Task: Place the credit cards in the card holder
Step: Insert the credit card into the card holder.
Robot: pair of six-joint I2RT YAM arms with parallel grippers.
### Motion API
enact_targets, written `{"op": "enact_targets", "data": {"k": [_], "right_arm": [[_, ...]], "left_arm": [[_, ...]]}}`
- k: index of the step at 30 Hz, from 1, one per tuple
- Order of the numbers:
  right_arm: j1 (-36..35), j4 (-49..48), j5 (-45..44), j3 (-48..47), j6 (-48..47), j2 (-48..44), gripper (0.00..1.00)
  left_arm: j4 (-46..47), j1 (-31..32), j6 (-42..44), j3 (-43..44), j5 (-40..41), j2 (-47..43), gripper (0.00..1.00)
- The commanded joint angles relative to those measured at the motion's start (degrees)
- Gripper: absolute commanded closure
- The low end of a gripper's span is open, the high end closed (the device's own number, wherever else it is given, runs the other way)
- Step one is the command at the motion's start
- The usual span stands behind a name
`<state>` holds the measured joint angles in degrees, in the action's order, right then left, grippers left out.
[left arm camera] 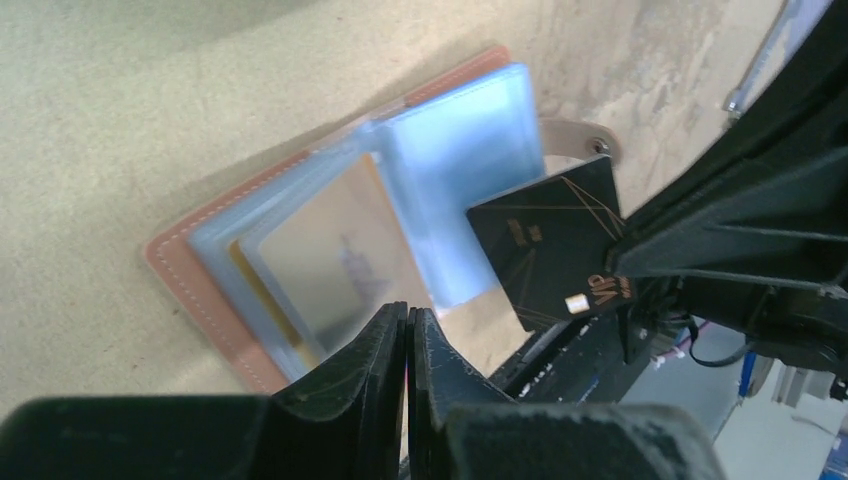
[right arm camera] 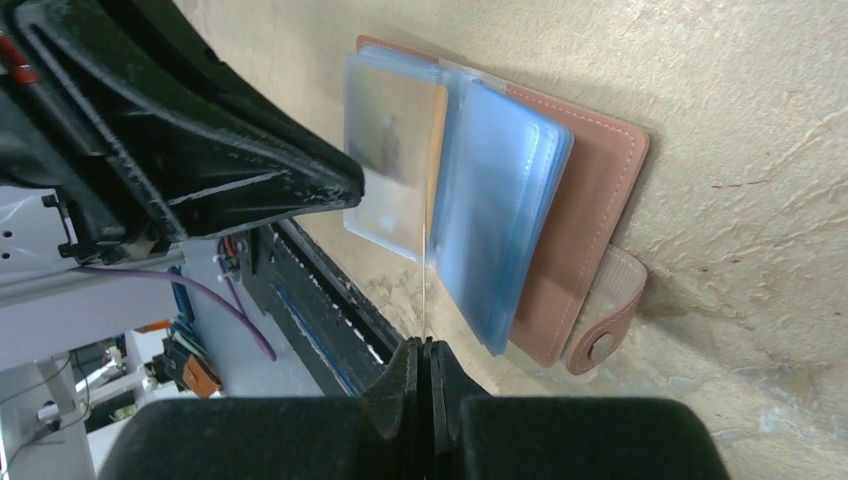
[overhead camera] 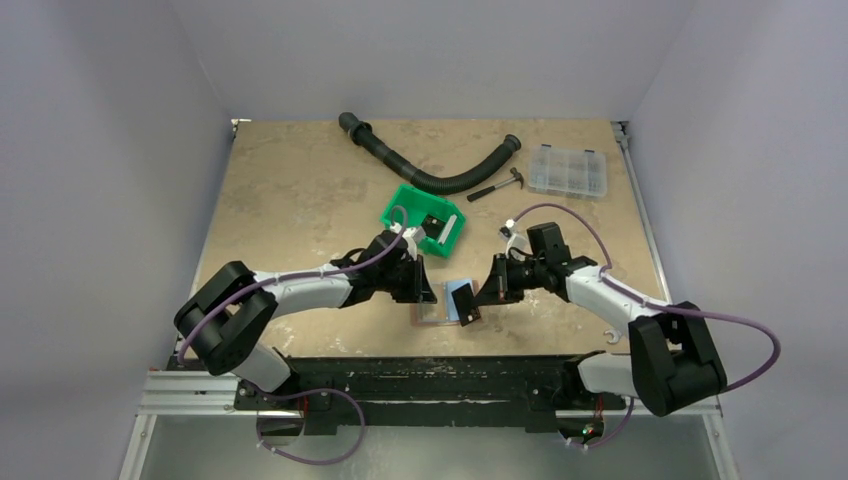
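Card holder (right arm camera: pixel 590 190) lies open at the worktop's (overhead camera: pixel 300 200) near edge, midway along, its inside covered by cloudy sleeves (left arm camera: pixel 470 190). A gold card (left arm camera: pixel 335 250) shows blurred through one. The right claw (right arm camera: pixel 425 350) is clamped on a dark card (left arm camera: pixel 550 240). The left claw (left arm camera: pixel 408 315) has its tips together at a sleeve's edge; whether it pinches it is hard to tell.

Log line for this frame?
holder lies open | left gripper shut on sleeve | right gripper shut on dark card, edge at sleeves, not yet in
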<state>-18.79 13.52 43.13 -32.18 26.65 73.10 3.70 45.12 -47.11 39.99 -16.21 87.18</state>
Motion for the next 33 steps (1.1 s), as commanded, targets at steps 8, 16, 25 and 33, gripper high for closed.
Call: {"op": "enact_targets", "data": {"k": [8, 16, 25, 33], "right_arm": [[-0.74, -5.44, 3.61, -2.97, -1.17, 4.34, 1.00], [-1.59, -9.00, 4.01, -3.45, -0.26, 8.09, 1.00], [-2.03, -10.22, 4.00, -3.41, 0.23, 10.57, 1.00], [-2.54, -11.15, 3.92, -3.41, 1.05, 12.60, 1.00]], "left_arm": [[0.74, -0.03, 3.05, -2.14, 6.07, 3.01, 0.93], [0.34, 0.03, 2.99, -3.44, 7.15, 2.73, 0.94], [-0.28, 0.03, 3.08, -4.16, 7.68, 1.68, 0.94], [0.06, -0.03, 2.91, -4.67, 7.59, 1.27, 0.94]]}}
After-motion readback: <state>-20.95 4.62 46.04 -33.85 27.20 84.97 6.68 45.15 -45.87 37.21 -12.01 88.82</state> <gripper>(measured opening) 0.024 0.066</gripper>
